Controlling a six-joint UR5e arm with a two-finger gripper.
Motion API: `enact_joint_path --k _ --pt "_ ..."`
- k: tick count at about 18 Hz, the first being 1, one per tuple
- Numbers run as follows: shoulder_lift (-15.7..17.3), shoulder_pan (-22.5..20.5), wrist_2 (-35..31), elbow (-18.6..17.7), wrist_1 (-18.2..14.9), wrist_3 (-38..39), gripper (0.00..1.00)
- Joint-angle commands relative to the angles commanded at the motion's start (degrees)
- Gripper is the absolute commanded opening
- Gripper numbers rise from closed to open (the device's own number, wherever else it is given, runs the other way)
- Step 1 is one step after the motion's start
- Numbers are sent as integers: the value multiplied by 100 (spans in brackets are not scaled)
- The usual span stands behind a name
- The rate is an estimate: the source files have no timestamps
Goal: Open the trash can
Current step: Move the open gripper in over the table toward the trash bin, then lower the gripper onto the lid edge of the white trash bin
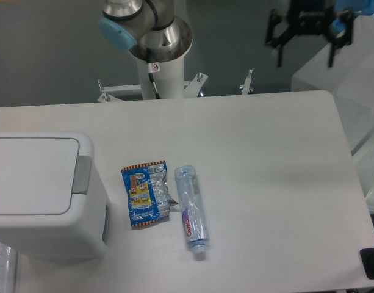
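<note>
A white table (254, 152) with rounded corners stands before a grey wall. At its left edge sits the trash can (43, 195), flat lid shut, grey push tab facing right. Beside it lie 1 blue snack wrapper (144, 194) and 1 clear bottle (191, 210). The black pincer (305, 58) hangs wide, fingers apart, top right.

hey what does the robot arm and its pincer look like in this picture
The arm is silvery-grey metal with a light blue joint cap, on a white column with a small red-marked sticker and a black cable beside it. The pincer is black, with thin dark fingers and something blue in the background behind it.
</note>
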State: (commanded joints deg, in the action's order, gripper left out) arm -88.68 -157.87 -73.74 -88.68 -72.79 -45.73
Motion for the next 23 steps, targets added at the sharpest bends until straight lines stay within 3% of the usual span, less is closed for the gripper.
enact_joint_path --k 5,12,23 --pt "-316 809 430 -26 932 2065 100" --pt "-782 1829 413 -26 2004 4026 100" --pt "-897 2497 396 -35 2129 4767 100"
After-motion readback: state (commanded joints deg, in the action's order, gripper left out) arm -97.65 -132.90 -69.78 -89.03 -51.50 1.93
